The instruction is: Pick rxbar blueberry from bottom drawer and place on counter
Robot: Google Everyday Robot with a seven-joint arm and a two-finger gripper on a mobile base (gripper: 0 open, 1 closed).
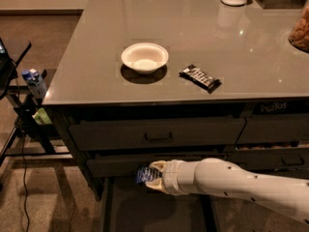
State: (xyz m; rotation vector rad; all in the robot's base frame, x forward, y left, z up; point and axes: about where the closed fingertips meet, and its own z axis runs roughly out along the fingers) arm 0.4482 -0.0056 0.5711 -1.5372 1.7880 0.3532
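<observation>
While above bottom drawer (140,214), rxbar blueberry (143,175) in pincer (151,174).

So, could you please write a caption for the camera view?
The gripper holds the rxbar blueberry over the open bottom drawer, below the counter with white bowl.

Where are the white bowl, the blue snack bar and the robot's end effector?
white bowl (144,58): camera view, inner floor.
rxbar blueberry (142,175): camera view, wrapper middle.
end effector (151,175): camera view, between fingertips, over bottom drawer (145,212).
</observation>
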